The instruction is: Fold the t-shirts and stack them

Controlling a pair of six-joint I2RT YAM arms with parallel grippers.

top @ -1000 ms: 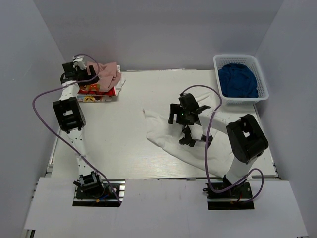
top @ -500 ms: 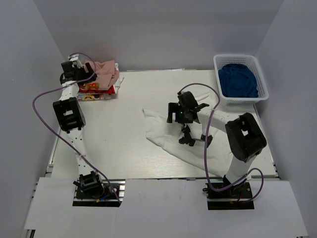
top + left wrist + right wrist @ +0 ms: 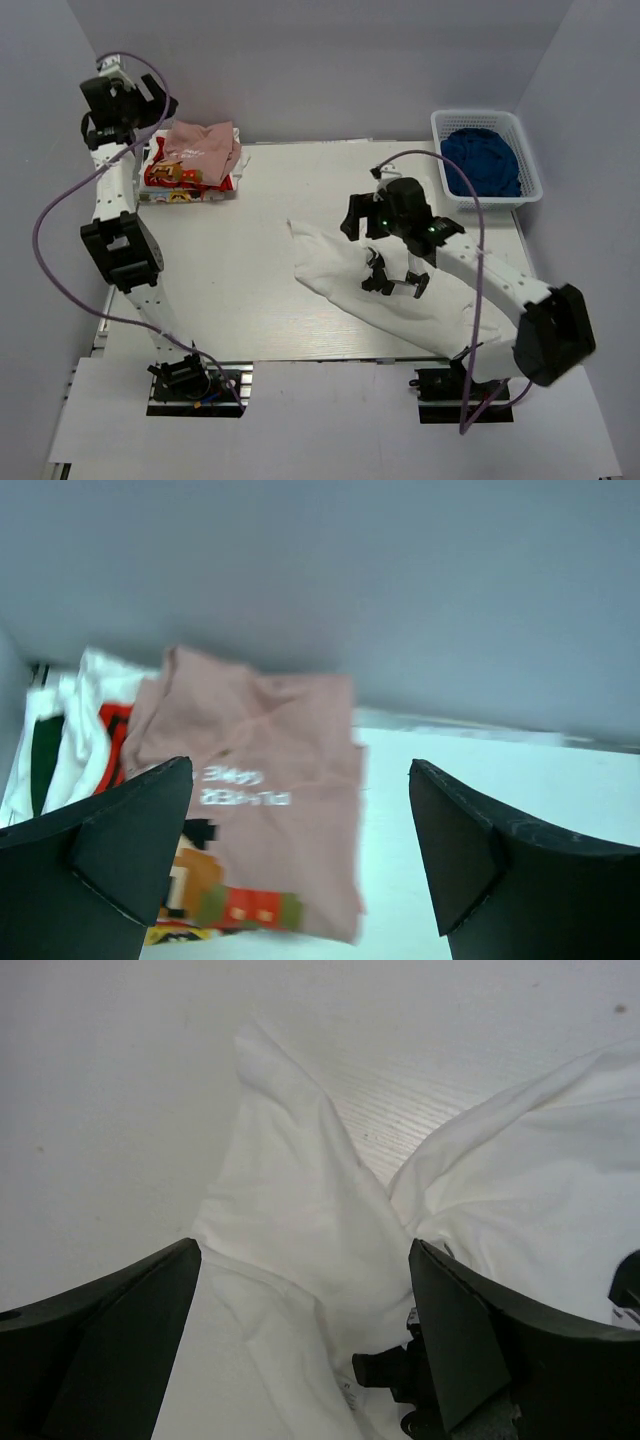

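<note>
Several shirts sit stacked at upper left, the pale pink t-shirt [image 3: 205,145] on the red-yellow printed t-shirt [image 3: 172,182], the left gripper [image 3: 300,770] above them, jaws spread wide and empty. The right gripper [image 3: 305,1250], likewise parted and holding nothing, hovers over the crumpled white t-shirt [image 3: 330,272] at centre right; folding it is probably next, calling for a pinch on an edge.

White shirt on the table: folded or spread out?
Spread out, not neatly folded: the white shirt lies loose and rumpled across the table.
</note>
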